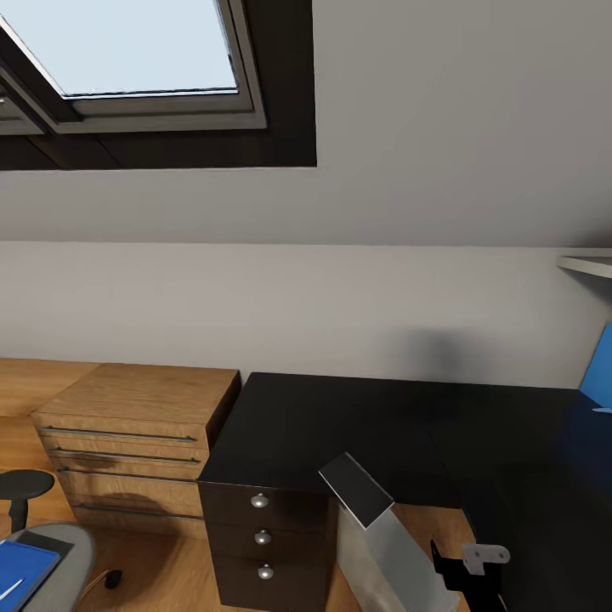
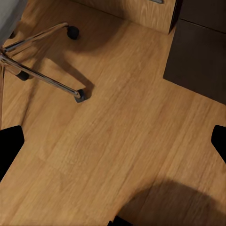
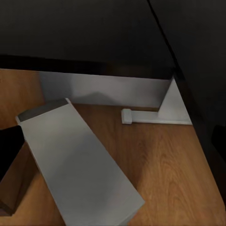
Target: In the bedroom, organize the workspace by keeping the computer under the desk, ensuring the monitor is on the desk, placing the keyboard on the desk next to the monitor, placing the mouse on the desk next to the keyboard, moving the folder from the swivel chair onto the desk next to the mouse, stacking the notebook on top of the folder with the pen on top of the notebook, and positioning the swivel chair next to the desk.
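Observation:
The black desk (image 1: 340,425) stands against the wall, with a drawer unit with round silver knobs (image 1: 263,537) and a blue back panel (image 1: 599,365) at its right. The light-grey computer (image 1: 382,548) leans tilted on the floor beside the drawers; it also shows under the desk edge as a computer (image 3: 80,165) lying aslant. The grey swivel chair (image 1: 64,565) is at the lower left with the blue folder (image 1: 25,568) on its seat. A thin white stick (image 1: 10,588) lies on the folder. My right gripper (image 3: 113,141) is open above the computer. My left gripper (image 2: 113,141) is open over bare floor.
A light wooden chest (image 1: 136,433) with bar handles stands left of the desk. The chair's chrome legs (image 2: 42,77) and casters (image 2: 80,96) spread over the wooden floor. A white bracket (image 3: 155,115) sits under the desk. A skylight (image 1: 127,51) is overhead.

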Robot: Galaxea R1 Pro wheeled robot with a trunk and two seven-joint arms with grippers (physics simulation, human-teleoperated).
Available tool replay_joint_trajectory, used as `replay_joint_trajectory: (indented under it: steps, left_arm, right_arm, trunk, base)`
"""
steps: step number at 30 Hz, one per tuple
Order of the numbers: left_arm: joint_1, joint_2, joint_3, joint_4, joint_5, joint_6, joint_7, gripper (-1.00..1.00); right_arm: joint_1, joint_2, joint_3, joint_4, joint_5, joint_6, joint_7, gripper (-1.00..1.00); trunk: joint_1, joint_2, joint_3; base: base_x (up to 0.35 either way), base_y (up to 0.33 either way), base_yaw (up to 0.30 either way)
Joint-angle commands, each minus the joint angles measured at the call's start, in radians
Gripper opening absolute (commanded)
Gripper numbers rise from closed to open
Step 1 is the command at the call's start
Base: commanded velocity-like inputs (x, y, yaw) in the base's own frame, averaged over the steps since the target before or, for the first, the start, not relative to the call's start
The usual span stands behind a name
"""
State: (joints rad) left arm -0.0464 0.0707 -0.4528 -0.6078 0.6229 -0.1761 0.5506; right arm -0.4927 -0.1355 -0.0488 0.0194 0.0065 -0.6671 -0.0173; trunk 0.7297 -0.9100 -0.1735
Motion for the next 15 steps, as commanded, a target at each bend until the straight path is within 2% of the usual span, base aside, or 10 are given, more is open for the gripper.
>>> replay_joint_trajectory:
  steps: [1, 3, 5, 8, 15]
  left_arm:
    - [-0.001, 0.001, -0.009, 0.000, 0.011, -0.006, 0.006, 1.00]
    - [-0.001, 0.001, -0.009, 0.000, 0.011, -0.006, 0.006, 1.00]
    - [-0.001, -0.006, -0.009, 0.000, 0.011, -0.006, 0.006, 1.00]
    - [-0.001, -0.006, -0.009, 0.000, 0.011, -0.006, 0.006, 1.00]
    - [-0.001, -0.006, -0.010, 0.000, 0.011, -0.005, 0.006, 1.00]
  right_arm:
    - [-0.001, 0.000, -0.004, 0.002, 0.001, -0.004, 0.000, 1.00]
    - [-0.001, 0.001, -0.004, 0.002, 0.001, -0.005, 0.000, 1.00]
    - [-0.001, 0.027, -0.005, 0.002, 0.003, -0.004, 0.000, 1.00]
    - [-0.001, 0.028, -0.005, 0.002, 0.004, -0.004, 0.000, 1.00]
    - [-0.001, 0.028, -0.005, 0.002, 0.004, -0.004, 0.000, 1.00]
  trunk:
    - [0.000, -0.001, -0.001]
    - [0.000, -0.001, -0.001]
    - [0.000, -0.001, -0.001]
    - [0.000, -0.001, -0.001]
    - [0.000, -0.001, -0.001]
  base:
    - [0.000, 0.000, 0.000]
    - [0.000, 0.000, 0.000]
    - [0.000, 0.000, 0.000]
    - [-0.046, 0.034, 0.000]
    - [-0.269, 0.185, 0.000]
